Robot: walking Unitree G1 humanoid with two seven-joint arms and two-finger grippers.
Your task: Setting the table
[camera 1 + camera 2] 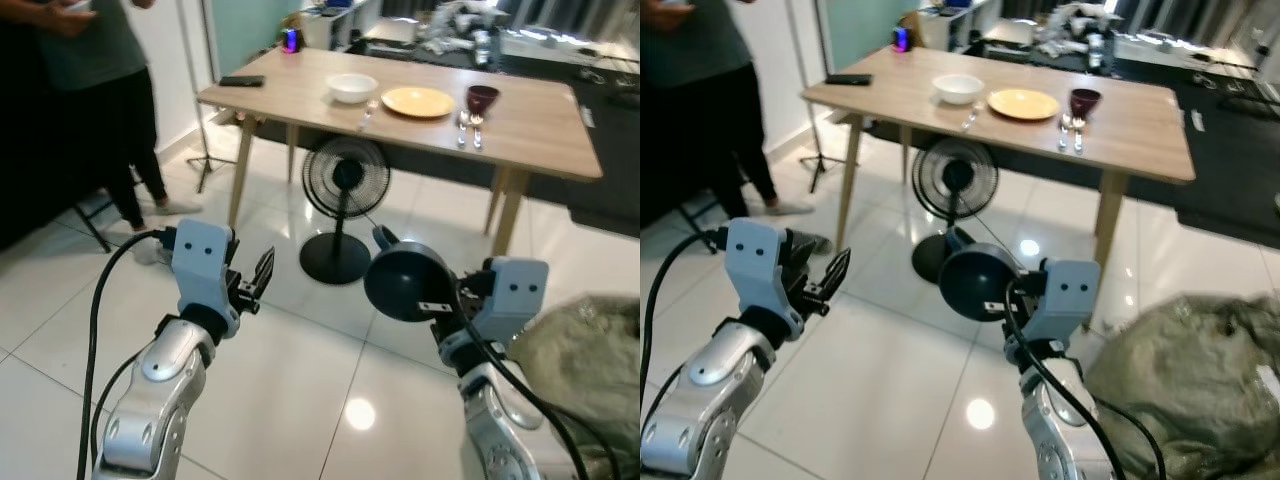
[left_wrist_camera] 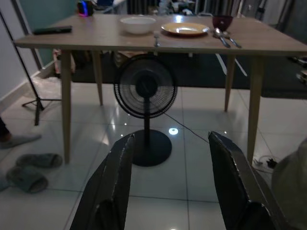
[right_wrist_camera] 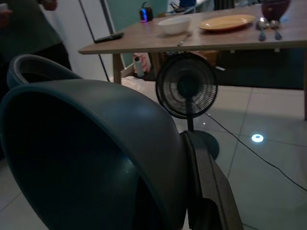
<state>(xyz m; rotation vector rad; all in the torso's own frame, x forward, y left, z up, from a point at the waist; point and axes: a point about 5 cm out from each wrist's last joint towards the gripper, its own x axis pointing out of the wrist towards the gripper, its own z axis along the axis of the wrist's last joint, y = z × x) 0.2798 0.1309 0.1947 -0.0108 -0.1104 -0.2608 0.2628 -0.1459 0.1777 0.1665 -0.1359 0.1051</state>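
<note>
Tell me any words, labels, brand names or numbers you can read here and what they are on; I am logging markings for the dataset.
None can be read.
The small white metal plate on the right pincer's finger shows no print.
The wooden table shows no print.

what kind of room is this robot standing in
Most likely a home dining area. A wooden table is laid with a white bowl, a yellow plate and spoons; a standing fan sits on the tiled floor under it. The right gripper carries a dark bowl.
</note>
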